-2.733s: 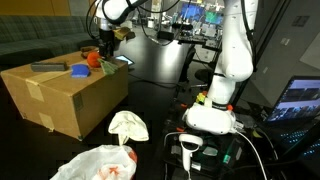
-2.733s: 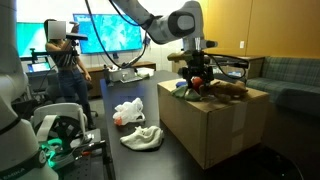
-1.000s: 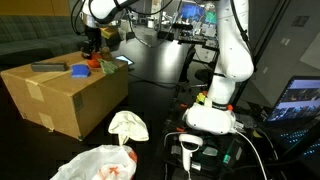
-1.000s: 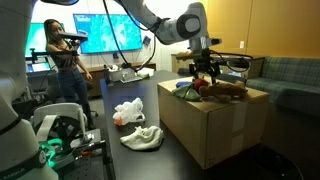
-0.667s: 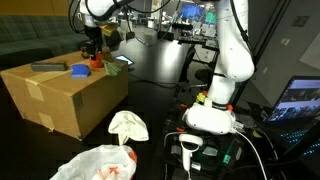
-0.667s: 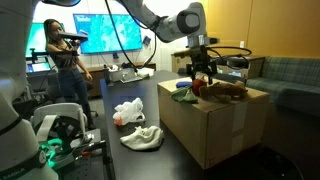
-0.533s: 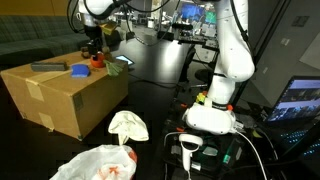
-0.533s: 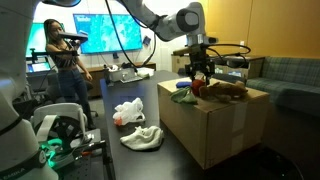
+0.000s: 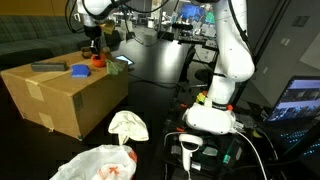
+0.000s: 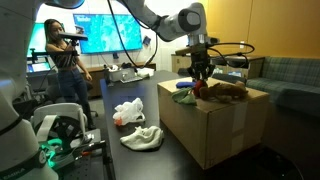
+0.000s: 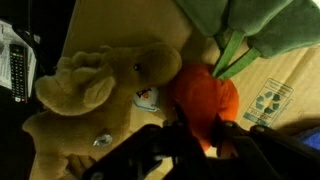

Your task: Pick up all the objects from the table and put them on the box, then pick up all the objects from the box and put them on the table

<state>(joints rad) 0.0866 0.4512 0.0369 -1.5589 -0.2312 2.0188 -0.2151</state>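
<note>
The orange toy carrot [image 11: 203, 98] lies on top of the cardboard box [image 9: 62, 100], at its far right corner in an exterior view [image 9: 97, 60]. Its green leaves [image 11: 252, 28] spread over the cardboard, and a tan plush animal [image 11: 92, 92] lies touching it on the left in the wrist view.

The gripper [image 11: 204, 142] points straight down at the carrot. Its dark fingers [image 11: 152, 150] stand on either side of the carrot's near end, but they are blurred, so I cannot tell whether they press on it or stand free.

The white arm [image 9: 226, 55] rises from its base on the right, then arches over the dark table [image 9: 155, 92] to the box.

A blue object [image 9: 78, 70] and a flat dark one [image 9: 47, 67] also lie on the box. A white cloth [image 9: 128, 124] and a plastic bag [image 9: 96, 163] lie on the table near the box.
</note>
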